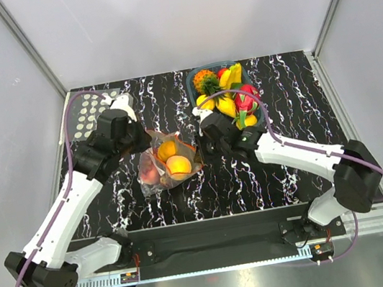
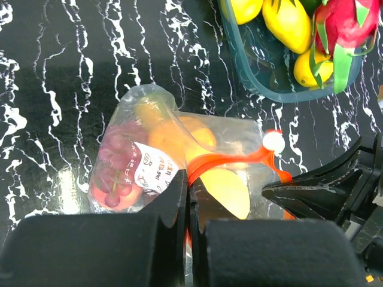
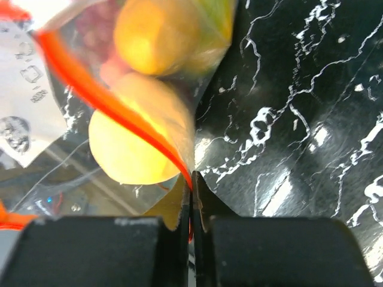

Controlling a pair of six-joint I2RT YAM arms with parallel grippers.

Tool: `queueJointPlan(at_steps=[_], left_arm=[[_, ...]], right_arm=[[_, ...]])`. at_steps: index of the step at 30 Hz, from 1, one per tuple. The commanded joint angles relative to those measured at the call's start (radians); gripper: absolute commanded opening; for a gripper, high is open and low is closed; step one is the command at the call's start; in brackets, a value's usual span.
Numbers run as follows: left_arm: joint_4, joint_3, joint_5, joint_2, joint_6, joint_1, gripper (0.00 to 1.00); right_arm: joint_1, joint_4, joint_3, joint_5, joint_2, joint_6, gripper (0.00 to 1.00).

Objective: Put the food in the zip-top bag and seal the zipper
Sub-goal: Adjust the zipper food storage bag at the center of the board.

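Red-orange zipper (image 2: 221, 160), clear bag (image 2: 122, 113), black white-veined table (image 2: 60, 89), teal tray (image 2: 248, 78).

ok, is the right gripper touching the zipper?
Touching. The right wrist view shows the right gripper shut on the zipper, with the red-orange strip running into its closed jaws.

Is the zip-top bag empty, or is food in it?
Food is in it: orange and yellow fruits and a dark red one show through the zip-top bag. More fruit lies in the teal tray.
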Motion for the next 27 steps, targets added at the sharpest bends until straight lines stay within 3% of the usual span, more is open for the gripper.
queueJointPlan(at_steps=[1, 5, 9, 12, 18, 25, 27], left_arm=[[0.041, 0.027, 0.077, -0.027, 0.029, 0.005, 0.00], [0.032, 0.041, 0.267, -0.012, 0.049, -0.021, 0.00], [0.021, 0.071, 0.249, 0.004, 0.021, -0.220, 0.00], [0.101, 0.048, 0.287, 0.004, -0.034, -0.306, 0.00], [0.142, -0.053, 0.223, -0.025, -0.025, -0.306, 0.00], [0.357, -0.275, 0.364, -0.010, -0.066, -0.305, 0.03], [0.391, -0.289, 0.385, -0.004, -0.071, -0.308, 0.02]], right_arm=[[0.026, -0.012, 0.066, 0.033, -0.063, 0.034, 0.00], [0.047, -0.101, 0.118, 0.068, -0.129, 0.066, 0.00], [0.080, -0.149, 0.181, 0.096, -0.163, 0.103, 0.00], [0.101, -0.158, 0.203, 0.120, -0.145, 0.118, 0.00], [0.124, -0.175, 0.130, 0.196, -0.193, 0.187, 0.00], [0.147, -0.023, -0.085, 0.185, -0.256, 0.275, 0.00], [0.156, 0.000, -0.128, 0.191, -0.278, 0.296, 0.07]])
